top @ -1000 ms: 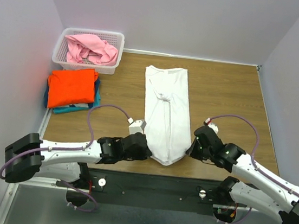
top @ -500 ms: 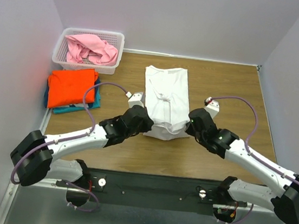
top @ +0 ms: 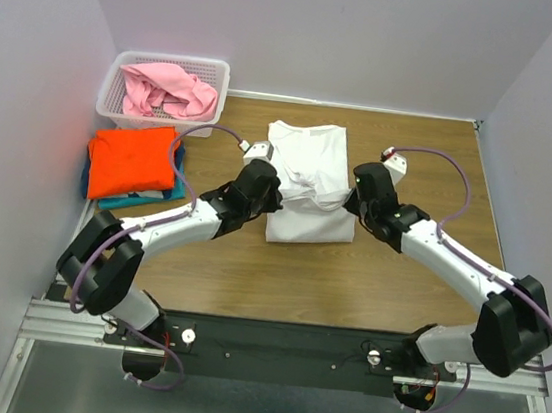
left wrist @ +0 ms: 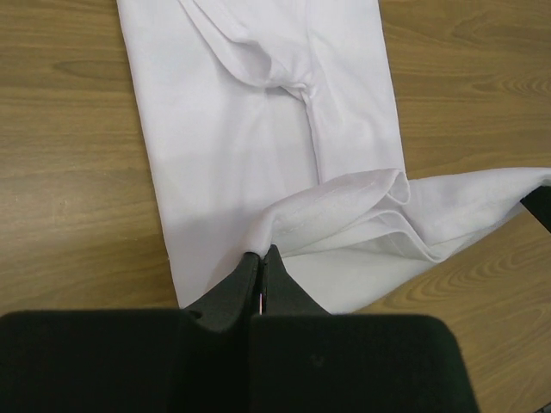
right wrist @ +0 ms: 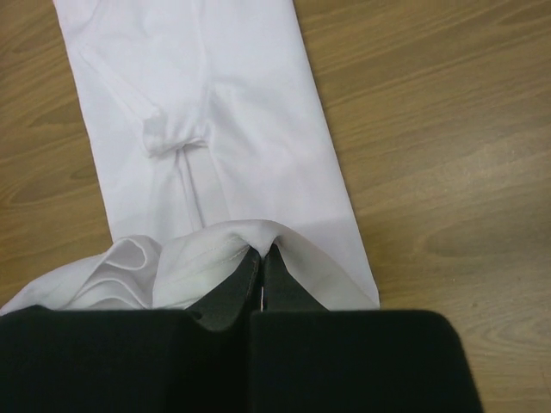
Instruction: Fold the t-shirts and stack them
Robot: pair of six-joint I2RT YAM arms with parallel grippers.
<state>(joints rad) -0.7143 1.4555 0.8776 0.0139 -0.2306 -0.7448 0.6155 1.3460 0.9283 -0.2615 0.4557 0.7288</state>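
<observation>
- At mid-desk (top: 398,282), pinching the near hem of the white t-shirt (top: 312,161): left pincer (left wrist: 261,256) pressed together on the hem's left corner, with a ridge of cloth rising from its tips.
- Same on the right side: right pincer (right wrist: 262,256) clamped on the hem's right corner, with cloth humped over its tips.
- Gripped at both corners, most likely to keep the hem straight and level while it is carried toward the far end.
- Judged to be the crosswise half-fold, with the lifted edge around the middle of the narrow strip.
- Held up off the lower layer, probably so that layer is not dragged along; hard to tell from above how high.
- Relative to the pincers: hem strung between the two, sagging a little in the span.
- Beyond them on the far side, the flat remainder, with one tucked sleeve showing.
- On the near side, beneath the wrists, the doubled part ending in a fresh crease.
- Over at the far left, close beside the left arm: orange t-shirt (top: 132,161) folded on top of teal t-shirt (top: 141,200).
- Just past those, basket (top: 217,70) with pink t-shirt (top: 164,90) heaped inside, not yet folded.
- Next move, as a guess: lowering the hem squarely onto the far end and letting go on both sides together, lest one corner skew.
</observation>
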